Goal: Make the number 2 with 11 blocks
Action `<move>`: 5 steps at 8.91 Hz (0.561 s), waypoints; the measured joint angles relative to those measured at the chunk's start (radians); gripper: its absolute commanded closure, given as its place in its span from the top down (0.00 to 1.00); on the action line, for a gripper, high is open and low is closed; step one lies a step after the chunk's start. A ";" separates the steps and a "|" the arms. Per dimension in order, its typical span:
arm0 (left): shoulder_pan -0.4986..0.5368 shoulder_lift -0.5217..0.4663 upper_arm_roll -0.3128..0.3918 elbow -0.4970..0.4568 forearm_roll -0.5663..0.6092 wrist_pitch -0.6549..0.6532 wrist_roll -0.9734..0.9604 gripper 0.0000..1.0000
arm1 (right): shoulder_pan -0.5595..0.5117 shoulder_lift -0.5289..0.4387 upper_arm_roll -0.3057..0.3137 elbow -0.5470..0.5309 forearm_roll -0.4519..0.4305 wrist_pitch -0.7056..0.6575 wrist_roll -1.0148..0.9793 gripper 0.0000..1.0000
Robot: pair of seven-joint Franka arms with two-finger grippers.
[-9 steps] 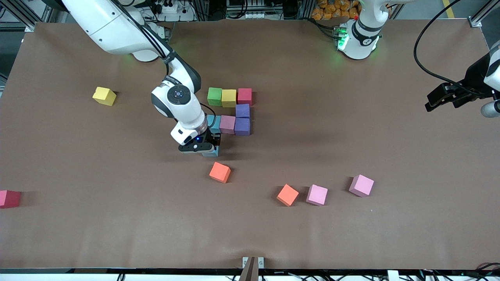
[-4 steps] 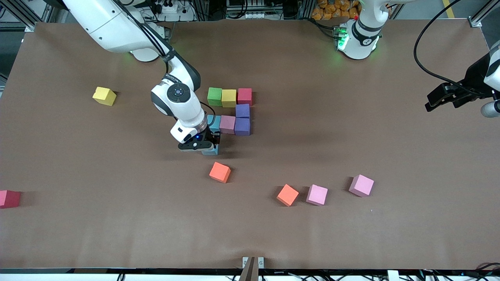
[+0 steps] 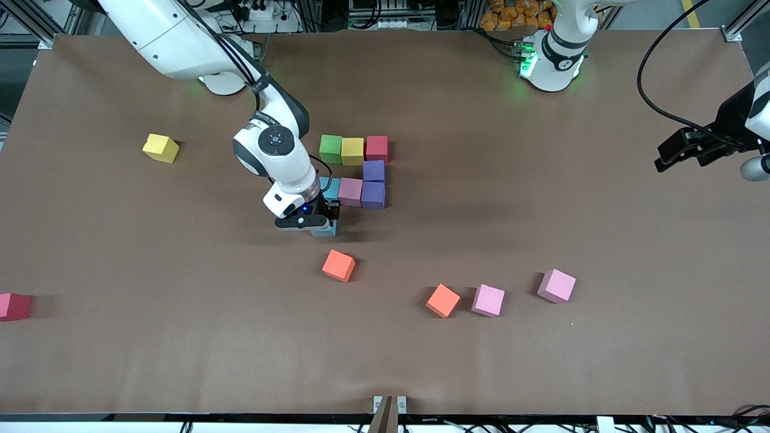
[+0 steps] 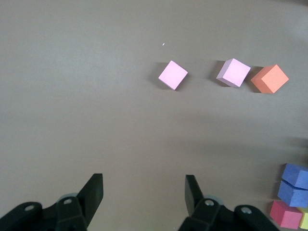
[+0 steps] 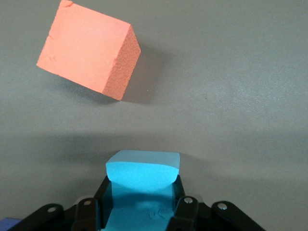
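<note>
Front view shows you seven cubes placed: green (image 3: 330, 148), yellow (image 3: 352, 151), red (image 3: 377, 148), two purple (image 3: 373, 183), pink (image 3: 350, 192) and a light blue (image 3: 326, 187). Your right pincer (image 3: 323, 224) is clamped on a second light blue cube (image 5: 142, 174), low over the slot just in front of the placed blue one. Three bottom-row cubes remain, likely from the loose orange (image 3: 338, 265) and pink (image 3: 488, 300) ones. Your left pincer (image 4: 143, 190) waits mostly open, empty, at its end of the table (image 3: 541, 198).

Colours on my brown table (image 3: 541, 373)

My black claw (image 5: 139, 211) pinches a light blue block (image 5: 143, 171); an orange block (image 5: 86, 50) sits close by. Green (image 3: 330, 148), yellow (image 3: 352, 151) and red (image 3: 377, 148) blocks form a row, with purple (image 3: 373, 171) blocks beside pink (image 3: 350, 192).
</note>
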 measured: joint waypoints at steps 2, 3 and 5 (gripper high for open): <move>0.000 0.000 0.000 0.000 0.000 0.000 0.000 0.77 | 0.000 -0.002 0.003 -0.004 0.000 0.000 0.014 0.13; 0.000 0.000 0.000 0.000 0.000 0.000 0.000 0.77 | 0.001 -0.003 0.007 -0.005 0.000 0.000 0.017 0.13; 0.000 0.000 0.000 0.000 0.000 0.000 0.000 0.77 | 0.002 -0.009 0.022 -0.005 0.000 -0.019 0.020 0.13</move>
